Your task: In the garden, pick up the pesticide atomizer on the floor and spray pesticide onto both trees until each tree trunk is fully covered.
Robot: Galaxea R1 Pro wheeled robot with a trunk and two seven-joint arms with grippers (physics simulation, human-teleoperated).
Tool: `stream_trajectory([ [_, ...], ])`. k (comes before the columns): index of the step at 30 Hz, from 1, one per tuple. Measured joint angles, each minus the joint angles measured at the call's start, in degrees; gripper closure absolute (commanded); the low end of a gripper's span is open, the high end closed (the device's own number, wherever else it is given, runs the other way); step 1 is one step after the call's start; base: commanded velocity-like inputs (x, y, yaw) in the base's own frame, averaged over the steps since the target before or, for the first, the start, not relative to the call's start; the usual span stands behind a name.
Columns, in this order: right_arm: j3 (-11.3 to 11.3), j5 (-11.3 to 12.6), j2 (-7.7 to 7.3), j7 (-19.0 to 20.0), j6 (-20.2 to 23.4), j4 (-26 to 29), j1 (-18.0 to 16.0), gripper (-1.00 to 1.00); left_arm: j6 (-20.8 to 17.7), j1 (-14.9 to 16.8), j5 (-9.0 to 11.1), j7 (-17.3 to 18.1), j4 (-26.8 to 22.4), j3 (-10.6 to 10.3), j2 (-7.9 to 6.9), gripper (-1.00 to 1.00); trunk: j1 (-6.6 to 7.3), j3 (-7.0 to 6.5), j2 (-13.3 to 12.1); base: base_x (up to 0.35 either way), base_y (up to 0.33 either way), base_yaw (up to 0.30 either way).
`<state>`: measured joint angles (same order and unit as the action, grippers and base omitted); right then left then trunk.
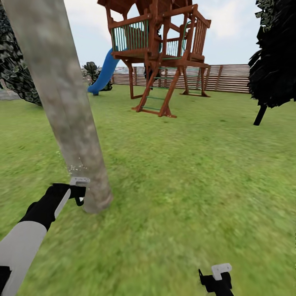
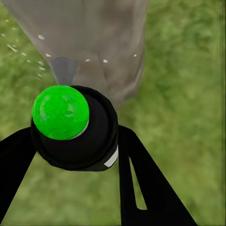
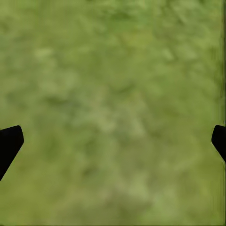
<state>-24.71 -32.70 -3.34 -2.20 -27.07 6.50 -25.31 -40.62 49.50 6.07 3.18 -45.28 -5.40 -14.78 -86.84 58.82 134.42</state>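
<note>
A thick grey-brown tree trunk [image 1: 61,102] rises from the grass at the left and leans across the head view. My left gripper [image 1: 78,191] sits low beside the trunk's base, shut on the pesticide atomizer [image 2: 75,132], a black body with a round green top. In the left wrist view its grey nozzle [image 2: 64,69] points at the tree trunk [image 2: 94,33], and white droplets [image 2: 41,36] speckle the bark and the air. A faint spray mist [image 1: 75,167] shows against the trunk. My right gripper [image 1: 216,279] hangs open over bare grass [image 3: 113,94], its fingertips [image 3: 9,141] wide apart.
A brown wooden play tower [image 1: 160,53] with a blue slide [image 1: 105,72] stands ahead, and a slatted fence [image 1: 230,78] runs behind it. A black cypress [image 1: 273,57] stands at the right, and dark foliage [image 1: 16,78] at the far left. Open lawn [image 1: 185,172] spreads between them.
</note>
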Motion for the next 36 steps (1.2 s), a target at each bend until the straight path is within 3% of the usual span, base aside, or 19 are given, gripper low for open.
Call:
stream_trajectory([
  [4, 0.0, 0.0, 0.00, 0.0, 0.0, 0.0, 0.0, -1.00, 0.3, 0.0, -0.5, 0.0, 2.8, 0.9, -0.78, 1.00, 0.00, 0.00, 0.0, 0.139, -0.268, 0.001],
  [6, 0.0, 0.0, 0.00, 0.0, 0.0, 0.0, 0.0, -1.00, 0.6, -0.1, -1.0, 0.0, 4.3, 1.4, -2.80, 1.00, 0.00, 0.00, 0.0, 0.140, -0.268, 0.000],
  [10, 0.0, 0.0, 0.01, 0.0, 0.0, 0.0, 0.0, -1.00, 0.8, -0.1, -0.5, 0.0, 6.6, 1.6, -3.69, 1.00, 0.00, 0.00, 0.0, 0.140, -0.268, 0.168],
  [14, 0.0, 0.0, 0.00, 0.0, 0.0, 0.0, 0.0, -1.00, 6.5, -0.1, -0.4, 0.0, 10.9, 1.5, -3.50, 1.00, 0.00, 0.00, 0.0, 0.152, -0.262, 0.274],
  [21, 0.0, 0.0, 0.01, 0.0, 0.0, 0.0, 0.0, -1.00, 8.4, -0.1, -0.3, -0.1, 13.2, 1.6, -3.28, 1.00, 0.00, 0.00, 0.0, 0.161, -0.256, 0.278],
  [24, 0.0, 0.0, 0.05, 0.0, 0.0, 0.0, 0.0, -1.00, 13.0, -0.1, -0.4, -0.6, 15.1, 1.6, -3.54, 1.00, 0.00, 0.00, 0.0, 0.163, -0.255, 0.158],
  [27, 0.0, 0.0, 0.04, 0.0, 0.0, 0.0, 0.0, -1.00, 14.7, -0.1, -0.3, -0.8, 17.0, 1.5, -3.48, 1.00, 0.00, 0.00, 0.0, 0.213, -0.212, 0.009],
  [28, 0.0, 0.0, 0.07, 0.0, 0.0, -0.1, 0.0, -1.00, 16.2, -0.1, -0.3, -0.8, 18.8, 1.5, -3.40, 1.00, 0.00, 0.00, 0.0, 0.222, -0.200, 0.001],
  [30, 0.0, -0.1, 0.03, 0.0, 0.0, -0.1, 0.0, -1.00, 23.5, -0.1, -0.1, -0.9, 24.7, 1.5, -3.29, 1.00, 0.00, 0.01, 0.0, 0.161, -0.108, 0.000],
  [31, 0.0, -0.1, 0.05, 0.0, 0.0, -0.1, 0.0, -1.00, 24.8, -0.1, 0.0, -1.1, 25.8, 1.5, -3.26, 1.00, 0.00, 0.00, 0.0, 0.046, -0.027, 0.000],
  [32, 0.0, -0.1, 0.05, 0.0, 0.0, 0.0, 0.0, -1.00, 25.3, -0.1, 0.0, -2.2, 26.3, 1.5, -3.20, 1.00, 0.00, 0.00, 0.0, 0.005, -0.003, 0.000],
  [33, 0.0, -0.1, 0.03, 0.0, 0.0, -0.1, 0.0, -1.00, 25.7, -0.1, 0.1, -7.5, 26.7, 1.6, -3.02, 1.00, 0.00, 0.00, 0.0, 0.003, -0.001, 0.000],
  [35, 0.0, -0.1, 0.04, 0.0, 0.0, -0.1, 0.0, -1.00, 25.9, -0.1, 0.5, -8.3, 26.8, 1.5, -2.82, 1.00, 0.00, 0.00, 0.0, 0.024, -0.063, 0.000],
  [36, 0.0, -0.1, 0.06, 0.0, 0.0, -0.1, 0.0, -1.00, 26.0, -0.1, 0.6, -8.2, 26.8, 1.5, -1.87, 1.00, 0.00, 0.00, 0.0, 0.083, -0.197, 0.000],
])
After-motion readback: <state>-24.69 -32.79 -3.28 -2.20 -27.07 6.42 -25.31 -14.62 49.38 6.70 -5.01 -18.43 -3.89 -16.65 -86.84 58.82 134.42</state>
